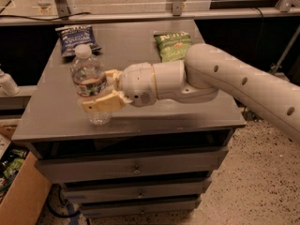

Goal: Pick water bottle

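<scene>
**Gripper clamped on the one water bottle**

The gripper [97,90] is closed around the water bottle [86,69], one finger in front of it and the other partly hidden behind. The front finger crosses the bottle just below the label band. The bottle stands upright; whether its base touches the table [187,111] is hard to tell. Beyond the gripper lie two snack bags, one blue [75,37] and one green [173,45]. The arm [243,83] behind the gripper is cut off at the frame edge.
</scene>
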You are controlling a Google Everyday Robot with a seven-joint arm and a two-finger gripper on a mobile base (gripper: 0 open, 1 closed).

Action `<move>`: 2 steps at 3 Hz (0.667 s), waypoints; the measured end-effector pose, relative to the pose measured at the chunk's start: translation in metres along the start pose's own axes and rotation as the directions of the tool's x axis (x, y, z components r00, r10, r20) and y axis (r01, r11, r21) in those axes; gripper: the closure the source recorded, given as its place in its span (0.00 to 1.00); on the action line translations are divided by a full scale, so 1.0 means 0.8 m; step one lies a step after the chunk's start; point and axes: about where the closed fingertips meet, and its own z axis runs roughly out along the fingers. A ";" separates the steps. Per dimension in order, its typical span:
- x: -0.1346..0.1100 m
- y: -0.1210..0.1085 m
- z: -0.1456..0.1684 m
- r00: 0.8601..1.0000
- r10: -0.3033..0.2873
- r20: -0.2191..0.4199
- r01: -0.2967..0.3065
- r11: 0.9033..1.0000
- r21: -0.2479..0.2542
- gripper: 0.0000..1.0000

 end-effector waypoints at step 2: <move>-0.051 -0.025 -0.006 0.996 -0.084 0.024 0.084 0.996 0.028 1.00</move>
